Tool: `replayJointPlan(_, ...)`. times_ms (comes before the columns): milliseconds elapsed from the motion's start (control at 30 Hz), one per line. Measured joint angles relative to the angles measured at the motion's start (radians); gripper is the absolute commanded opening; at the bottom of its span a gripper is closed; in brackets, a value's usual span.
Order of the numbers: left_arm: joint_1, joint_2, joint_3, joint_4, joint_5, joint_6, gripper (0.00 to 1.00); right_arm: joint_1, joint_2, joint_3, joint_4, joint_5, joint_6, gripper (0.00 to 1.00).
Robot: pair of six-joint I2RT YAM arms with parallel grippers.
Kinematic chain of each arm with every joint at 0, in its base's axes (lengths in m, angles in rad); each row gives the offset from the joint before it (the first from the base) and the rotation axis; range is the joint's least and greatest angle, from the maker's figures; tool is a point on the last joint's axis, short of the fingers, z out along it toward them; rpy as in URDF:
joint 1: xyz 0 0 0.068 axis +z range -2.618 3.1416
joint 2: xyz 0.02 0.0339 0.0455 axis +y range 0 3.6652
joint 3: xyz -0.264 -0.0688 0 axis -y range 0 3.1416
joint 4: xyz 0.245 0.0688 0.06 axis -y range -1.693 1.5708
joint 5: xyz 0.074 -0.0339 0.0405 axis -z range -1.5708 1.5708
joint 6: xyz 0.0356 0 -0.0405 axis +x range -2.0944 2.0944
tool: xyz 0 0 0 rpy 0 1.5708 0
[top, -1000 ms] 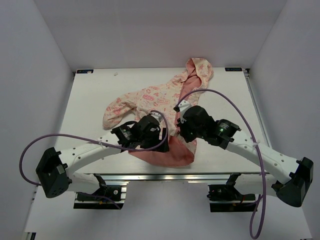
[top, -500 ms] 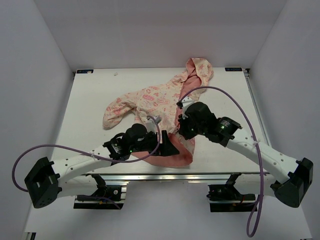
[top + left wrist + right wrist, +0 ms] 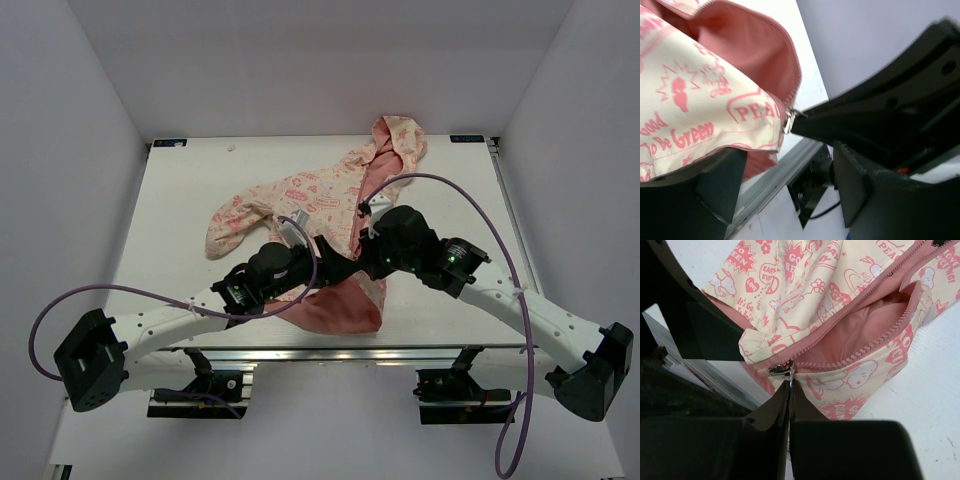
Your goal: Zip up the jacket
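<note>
The jacket lies spread on the white table, cream with pink print, hood toward the far edge, and salmon lining showing at the near hem. In the right wrist view the jacket has its pink zipper joined only at the bottom. My right gripper is shut on the metal zipper pull just below the slider. My left gripper stands open just left of the right gripper, with the jacket's hem over its left finger. The pull shows at the right gripper's tip.
The table's near edge with its metal rail runs just below the hem. Purple cables loop above both arms. White walls enclose the table on three sides. A small white speck sits at the far left.
My left gripper has swung right and forward, from over the hem to close beside the right gripper. The right gripper, still pinching the pull, has barely moved.
</note>
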Motion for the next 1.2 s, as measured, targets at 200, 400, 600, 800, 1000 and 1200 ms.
replayJointPlan(200,0.0,0.001,-0.001,0.013,-0.088,-0.007,0.64,-0.002,0.0,-0.003,0.001,-0.005,0.001,0.0)
replayJointPlan(400,0.0,0.01,-0.002,0.047,-0.106,-0.01,0.34,-0.003,0.0,-0.006,0.019,-0.026,0.004,0.0)
replayJointPlan(600,0.0,0.048,-0.002,0.075,-0.1,-0.014,0.02,-0.005,0.003,-0.018,0.021,-0.016,0.016,0.0)
replayJointPlan(800,0.001,0.047,-0.002,0.073,-0.103,-0.018,0.0,0.0,0.009,-0.012,0.023,0.044,0.047,0.0)
replayJointPlan(1000,0.004,0.034,-0.002,0.06,-0.098,-0.031,0.21,0.003,0.037,0.019,0.023,0.097,0.049,0.0)
replayJointPlan(1200,0.005,0.029,-0.006,0.041,-0.092,-0.037,0.01,-0.002,0.05,0.021,0.028,0.097,0.045,0.0)
